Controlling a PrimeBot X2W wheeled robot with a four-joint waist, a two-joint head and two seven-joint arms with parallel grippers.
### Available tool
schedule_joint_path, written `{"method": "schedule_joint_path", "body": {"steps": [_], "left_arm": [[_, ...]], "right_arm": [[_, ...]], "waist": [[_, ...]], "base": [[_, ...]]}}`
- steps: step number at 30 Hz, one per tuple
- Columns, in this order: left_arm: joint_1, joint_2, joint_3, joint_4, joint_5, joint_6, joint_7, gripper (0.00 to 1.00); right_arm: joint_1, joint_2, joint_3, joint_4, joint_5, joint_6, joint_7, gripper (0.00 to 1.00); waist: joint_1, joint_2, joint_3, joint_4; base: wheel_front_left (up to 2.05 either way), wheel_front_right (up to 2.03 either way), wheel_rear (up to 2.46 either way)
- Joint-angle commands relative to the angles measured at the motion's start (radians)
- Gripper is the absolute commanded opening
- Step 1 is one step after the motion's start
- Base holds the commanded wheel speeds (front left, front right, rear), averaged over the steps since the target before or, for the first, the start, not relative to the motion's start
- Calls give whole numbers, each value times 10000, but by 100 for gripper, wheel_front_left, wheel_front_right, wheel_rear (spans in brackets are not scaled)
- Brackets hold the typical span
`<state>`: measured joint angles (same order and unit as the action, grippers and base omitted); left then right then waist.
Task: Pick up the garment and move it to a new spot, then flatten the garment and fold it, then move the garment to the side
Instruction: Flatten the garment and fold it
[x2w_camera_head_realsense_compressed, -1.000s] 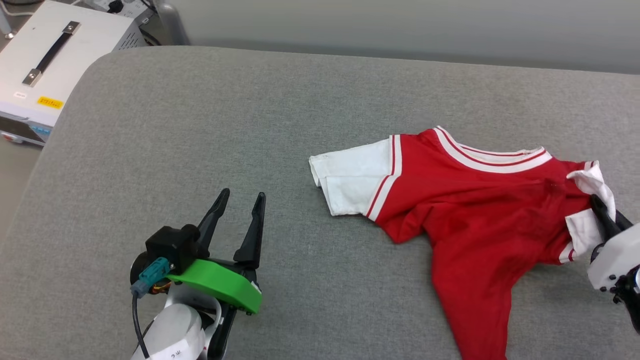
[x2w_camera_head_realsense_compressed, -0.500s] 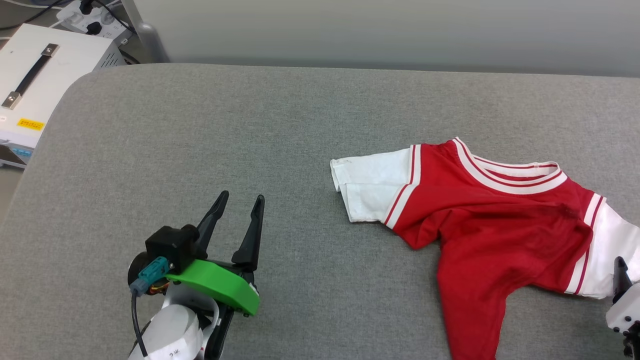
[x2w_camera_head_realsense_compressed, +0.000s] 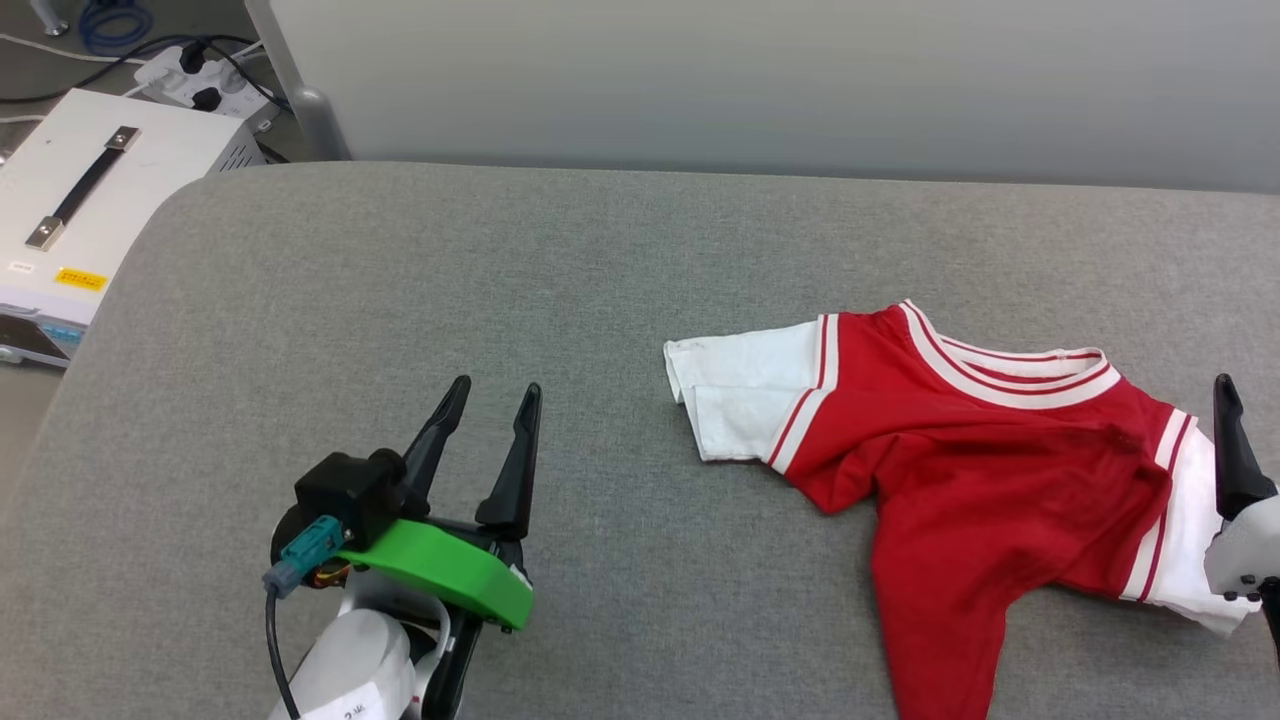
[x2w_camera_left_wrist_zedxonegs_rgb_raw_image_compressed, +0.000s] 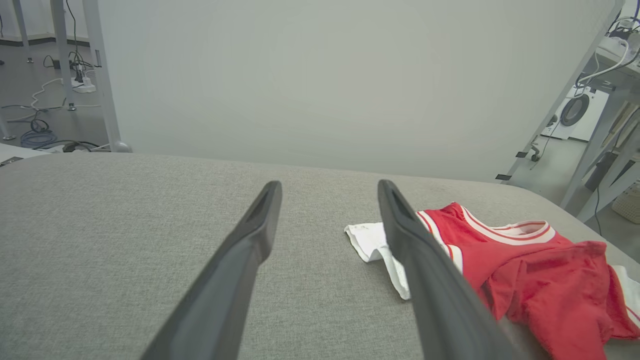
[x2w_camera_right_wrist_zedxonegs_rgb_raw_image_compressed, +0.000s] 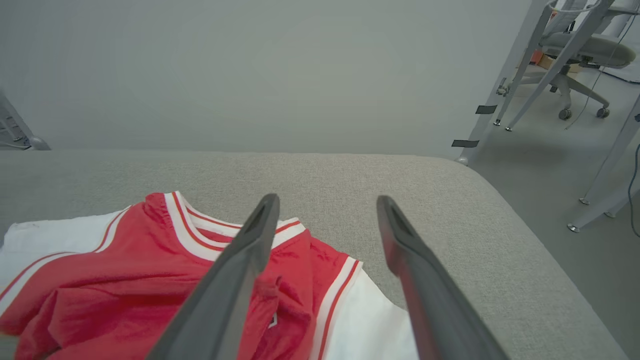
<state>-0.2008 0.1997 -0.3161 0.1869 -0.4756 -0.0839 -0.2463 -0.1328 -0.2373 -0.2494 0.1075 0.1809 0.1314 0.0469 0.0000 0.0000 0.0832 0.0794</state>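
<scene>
The garment (x2w_camera_head_realsense_compressed: 980, 470), a red T-shirt with white sleeves and striped trim, lies rumpled on the right part of the grey padded table (x2w_camera_head_realsense_compressed: 500, 260). Its collar faces the far edge and its body is bunched toward the near edge. My right gripper (x2w_camera_right_wrist_zedxonegs_rgb_raw_image_compressed: 327, 200) is open just above the garment's right white sleeve (x2w_camera_right_wrist_zedxonegs_rgb_raw_image_compressed: 370, 320) and holds nothing. One of its fingers (x2w_camera_head_realsense_compressed: 1235, 450) stands at the right border of the head view. My left gripper (x2w_camera_head_realsense_compressed: 497, 385) is open and empty over bare table, well left of the garment (x2w_camera_left_wrist_zedxonegs_rgb_raw_image_compressed: 540, 270).
A white box with a black handle (x2w_camera_head_realsense_compressed: 70, 200) sits beyond the table's left edge, with a power strip and cables (x2w_camera_head_realsense_compressed: 200, 75) behind it. A grey wall (x2w_camera_head_realsense_compressed: 760, 80) backs the table. Metal frame legs (x2w_camera_right_wrist_zedxonegs_rgb_raw_image_compressed: 505, 85) and an office chair (x2w_camera_right_wrist_zedxonegs_rgb_raw_image_compressed: 580, 50) stand off the right end.
My right gripper has opened and let go of the right white sleeve, which now lies spread flat on the table. The head camera has shifted. The left arm has kept still.
</scene>
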Motion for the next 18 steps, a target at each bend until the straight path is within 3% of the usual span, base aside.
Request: {"method": "schedule_joint_path", "body": {"steps": [1, 10, 13, 18], "left_arm": [[261, -75, -12, -50, -73, -41, -58, 100], [368, -229, -410, -55, -338, -182, 274, 100], [-52, -115, -627, 66, -301, -184, 1005, 100], [-1248, -21, -993, 709, -308, 2, 3172, 100]], "right_arm": [[304, -101, 154, -305, 38, -7, -115, 100], [1252, 232, 690, -2112, -172, -7, -462, 100], [1292, 380, 821, -2440, -274, -7, -436, 100], [1091, 440, 1187, -2677, -523, -7, -405, 100]], "waist": [[0, 0, -102, 44], [0, 0, -17, -279], [0, 0, 229, -587], [0, 0, 772, -1330]], "base": [[0, 0, 0], [0, 0, 0], [0, 0, 0], [0, 0, 0]]}}
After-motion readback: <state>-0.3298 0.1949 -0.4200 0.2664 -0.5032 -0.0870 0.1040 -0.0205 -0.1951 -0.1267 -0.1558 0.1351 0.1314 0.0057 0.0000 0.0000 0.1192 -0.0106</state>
